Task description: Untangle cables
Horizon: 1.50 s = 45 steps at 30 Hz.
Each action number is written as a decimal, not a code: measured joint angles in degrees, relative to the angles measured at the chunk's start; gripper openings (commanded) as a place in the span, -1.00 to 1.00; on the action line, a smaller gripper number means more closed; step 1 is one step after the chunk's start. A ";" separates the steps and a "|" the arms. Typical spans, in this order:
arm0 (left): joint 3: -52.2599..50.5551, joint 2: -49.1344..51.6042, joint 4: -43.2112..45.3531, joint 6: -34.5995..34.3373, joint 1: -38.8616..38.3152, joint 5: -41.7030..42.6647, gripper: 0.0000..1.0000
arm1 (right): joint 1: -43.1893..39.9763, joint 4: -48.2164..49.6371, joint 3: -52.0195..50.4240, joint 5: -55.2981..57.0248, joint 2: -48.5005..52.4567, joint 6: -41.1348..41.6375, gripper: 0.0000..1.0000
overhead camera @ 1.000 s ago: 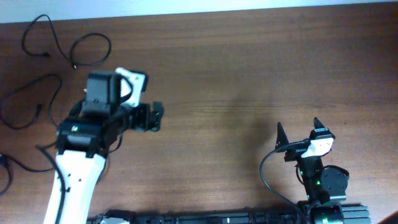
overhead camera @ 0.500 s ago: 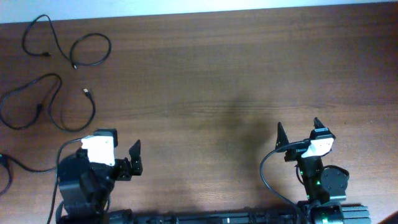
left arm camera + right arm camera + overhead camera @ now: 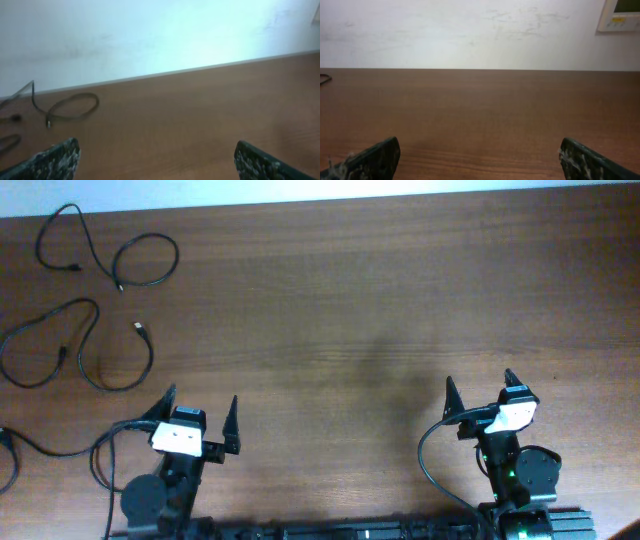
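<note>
**A:** So what were the hands doing in that shot?

**B:** Not much tbh. The left hand (image 3: 200, 396) hung in the air by the near edge of the counter (image 3: 340, 310). It was spread wide, with nothing between the fingers and nothing touching them. Its wrist cam just showed two dark fingertips (image 3: 60, 157) in the bottom corners, with bare wood in the gap.

**A:** And the right one?

**B:** Same deal. The right hand (image 3: 479, 380) was near the front right, jaws wide apart, gripping nothing. Its own cam mostly saw brown counter and a pale wall (image 3: 470, 30).

**A:** Where were the cables?

**B:** The cables (image 3: 176, 252) were all over on the far left, well apart from the right hand. One thin black cord made a couple of loose loops in the back left corner. Another lay in a bigger open curve just in front of it, and its small plug end (image 3: 138, 328) pointed toward the middle. Those two lay apart from each other. The left wrist cam caught one loose loop (image 3: 95, 102) near the back edge.
</note>
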 measured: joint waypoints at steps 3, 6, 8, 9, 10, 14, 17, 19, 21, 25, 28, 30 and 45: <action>-7.15 -3.28 11.89 -2.03 0.02 0.04 0.98 | 0.00 0.00 0.00 0.00 0.00 0.02 0.97; -12.85 -3.54 21.35 -4.04 0.07 0.02 0.98 | 0.00 0.00 0.00 0.02 0.00 0.04 0.97; -14.36 -3.52 21.14 -5.25 0.07 -0.79 0.98 | 0.00 0.00 0.00 0.00 0.00 0.00 0.97; -14.40 -3.52 21.00 -5.73 0.07 -1.66 0.98 | 0.00 0.00 0.00 0.02 0.00 0.02 0.97; -14.32 -3.65 18.67 -7.85 0.07 -3.72 0.98 | 0.00 0.00 0.00 0.00 0.00 0.04 0.97; -14.49 -3.69 13.16 -14.25 -3.43 -13.11 0.98 | 0.00 0.00 0.00 0.02 0.00 0.02 0.97; -14.49 -3.69 13.00 -11.28 -5.01 -14.91 0.98 | 0.00 0.00 0.00 0.02 0.00 0.00 0.97; -14.49 -3.69 12.98 -9.75 -5.01 -15.23 0.98 | 0.00 0.00 0.00 0.02 0.00 0.04 0.97; -14.49 -3.69 13.00 -8.46 -4.79 -15.50 0.98 | 0.00 0.00 0.00 0.02 0.00 0.02 0.97; -14.49 -3.69 12.98 -5.51 -4.76 -15.50 0.98 | 0.00 0.00 0.00 0.00 0.00 0.00 0.97; -14.49 -3.69 12.98 -4.98 -4.55 -15.47 0.98 | 0.00 0.00 0.00 0.02 0.00 0.04 0.97; -14.49 -3.69 12.98 -5.79 -2.73 -15.47 0.98 | 0.00 0.00 0.00 0.02 0.00 0.04 0.97; -14.49 -3.69 12.96 -5.75 -2.08 -15.28 0.98 | 0.00 0.00 0.00 0.00 0.00 0.00 0.97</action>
